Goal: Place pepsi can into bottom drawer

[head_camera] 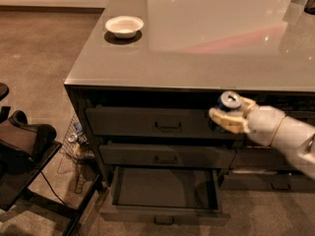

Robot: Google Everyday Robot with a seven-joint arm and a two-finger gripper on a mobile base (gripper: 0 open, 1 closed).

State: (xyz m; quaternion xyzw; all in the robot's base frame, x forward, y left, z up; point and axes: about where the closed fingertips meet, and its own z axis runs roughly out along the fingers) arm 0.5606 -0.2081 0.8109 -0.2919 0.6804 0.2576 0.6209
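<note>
My gripper (229, 115) comes in from the right, in front of the top drawer, below the counter's front edge. It is shut on the pepsi can (229, 102), a dark blue can with a silver top, held upright. The bottom drawer (165, 211) of the left stack is pulled open, its deep dark interior empty. The can hangs above and a little right of the drawer's right end.
A white bowl (124, 26) sits on the grey counter (206, 48) at the back left. Two shut drawers (167, 156) lie above the open one. A black chair (24, 146) and a wire basket (74, 141) stand on the floor at the left.
</note>
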